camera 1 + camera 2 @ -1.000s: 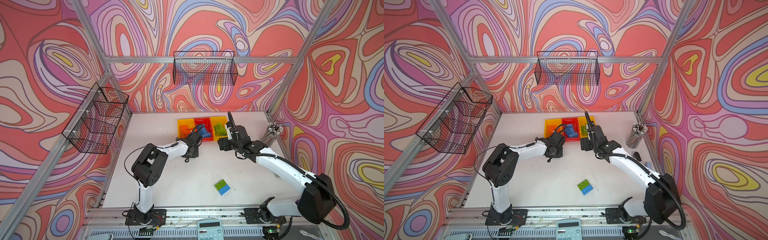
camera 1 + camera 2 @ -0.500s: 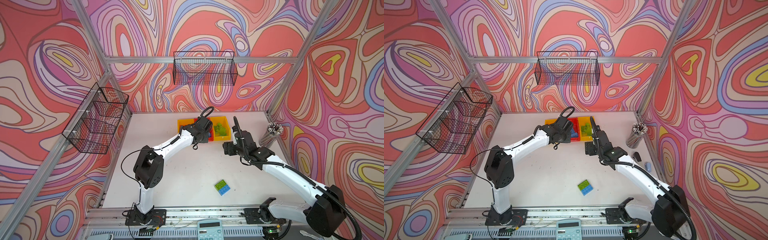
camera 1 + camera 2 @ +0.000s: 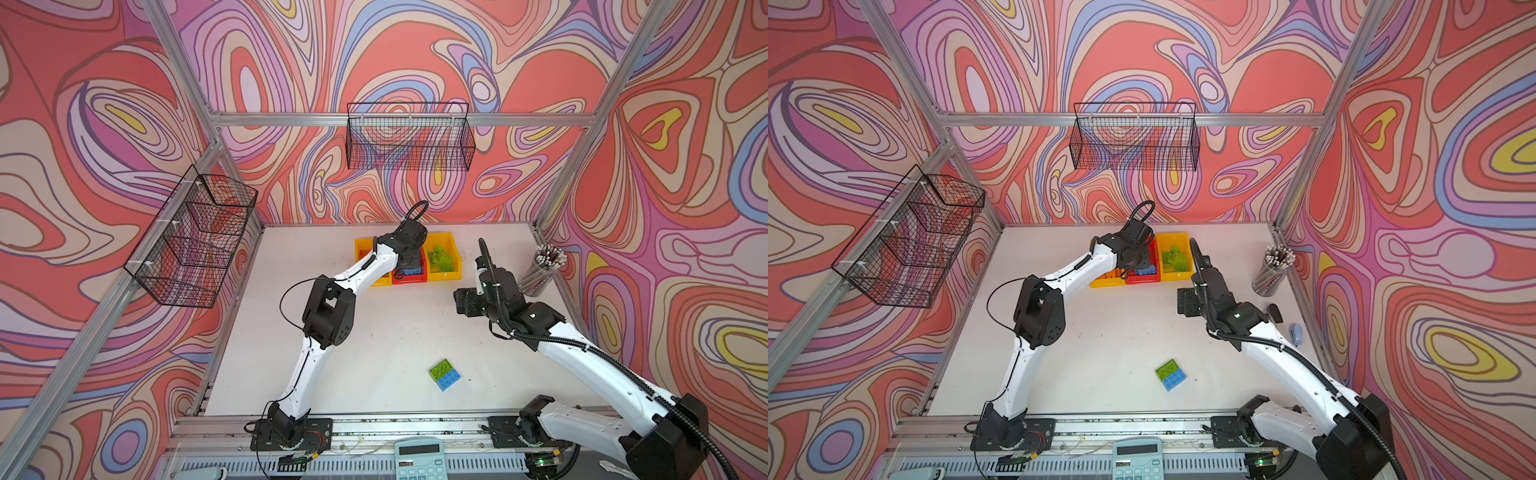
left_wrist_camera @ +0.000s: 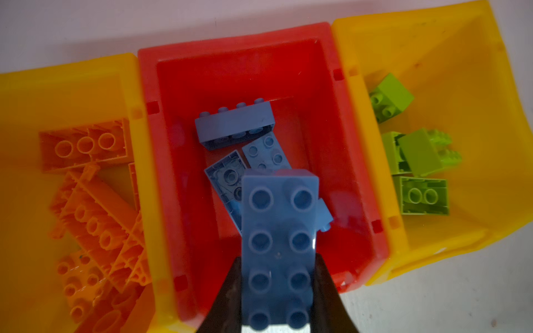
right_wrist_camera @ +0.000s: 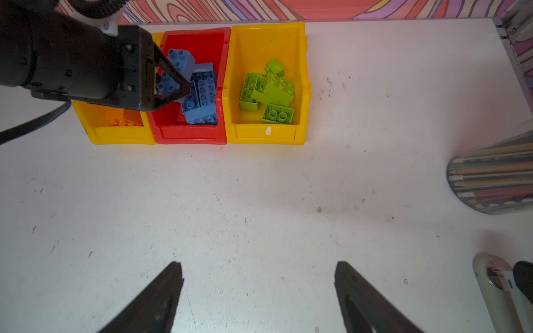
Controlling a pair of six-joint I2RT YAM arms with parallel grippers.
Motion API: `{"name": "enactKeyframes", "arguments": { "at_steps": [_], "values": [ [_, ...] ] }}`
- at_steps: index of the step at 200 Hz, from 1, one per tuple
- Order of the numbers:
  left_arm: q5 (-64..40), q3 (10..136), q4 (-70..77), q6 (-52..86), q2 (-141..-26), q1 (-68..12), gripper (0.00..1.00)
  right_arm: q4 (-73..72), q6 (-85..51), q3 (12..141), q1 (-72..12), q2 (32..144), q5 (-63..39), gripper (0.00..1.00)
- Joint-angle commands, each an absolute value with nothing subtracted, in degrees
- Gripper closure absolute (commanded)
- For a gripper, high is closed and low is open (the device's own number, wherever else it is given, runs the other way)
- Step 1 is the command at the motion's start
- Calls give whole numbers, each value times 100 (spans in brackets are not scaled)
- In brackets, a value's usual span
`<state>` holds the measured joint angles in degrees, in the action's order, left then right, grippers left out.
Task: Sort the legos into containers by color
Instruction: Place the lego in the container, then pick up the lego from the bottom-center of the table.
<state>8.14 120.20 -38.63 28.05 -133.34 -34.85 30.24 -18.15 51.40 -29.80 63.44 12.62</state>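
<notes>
Over the red bin point(image 4: 239, 43) | my left gripper point(image 4: 278, 259) clamps a blue brick point(image 4: 278, 225) | step: drop-off | next: release it | my right gripper point(image 5: 258, 265) spread wide, empty

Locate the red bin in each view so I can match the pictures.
In a top view: red bin at the far side, partly under the left arm.
In a top view: red bin, same place.
Left wrist: red bin, central.
Right wrist: red bin, middle of the row.
Shared landmark: adjoining yellow bin of lime green legos.
</notes>
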Motion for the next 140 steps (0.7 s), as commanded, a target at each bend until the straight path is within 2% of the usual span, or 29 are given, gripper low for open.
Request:
{"name": "enactKeyframes", "arguments": {
  "at_steps": [1, 25, 37, 62, 102, 128, 140],
  "values": [
    [529, 12325, -3899, 2783, -13362, -3390, 64, 3225, -1929, 5054, -2968, 6241, 1379, 13],
    [227, 12363, -3836, 2865, -13400, -3333, 29, 3318, -1959, 5062, -2966, 6171, 1434, 13],
    [104, 12308, -3771, 2872, -13331, -3331, 19, 3377, -1953, 5082, -2965, 6152, 1441, 12],
    [-217, 11951, -3598, 2985, -12898, -3331, 18, 3458, -1986, 5080, -2967, 6178, 1388, 12],
    [-295, 10145, -2666, 3285, -11316, -3340, 17, 3587, -2204, 4961, -2978, 6236, 1102, 13],
    [-165, 8811, -2439, 3252, -10239, -3346, 13, 3507, -2497, 4605, -3012, 6212, 792, 11],
    [-106, 8150, -2361, 3254, -9738, -3356, 3, 3465, -2649, 4408, -3087, 6191, 726, 8]
  ]
}}
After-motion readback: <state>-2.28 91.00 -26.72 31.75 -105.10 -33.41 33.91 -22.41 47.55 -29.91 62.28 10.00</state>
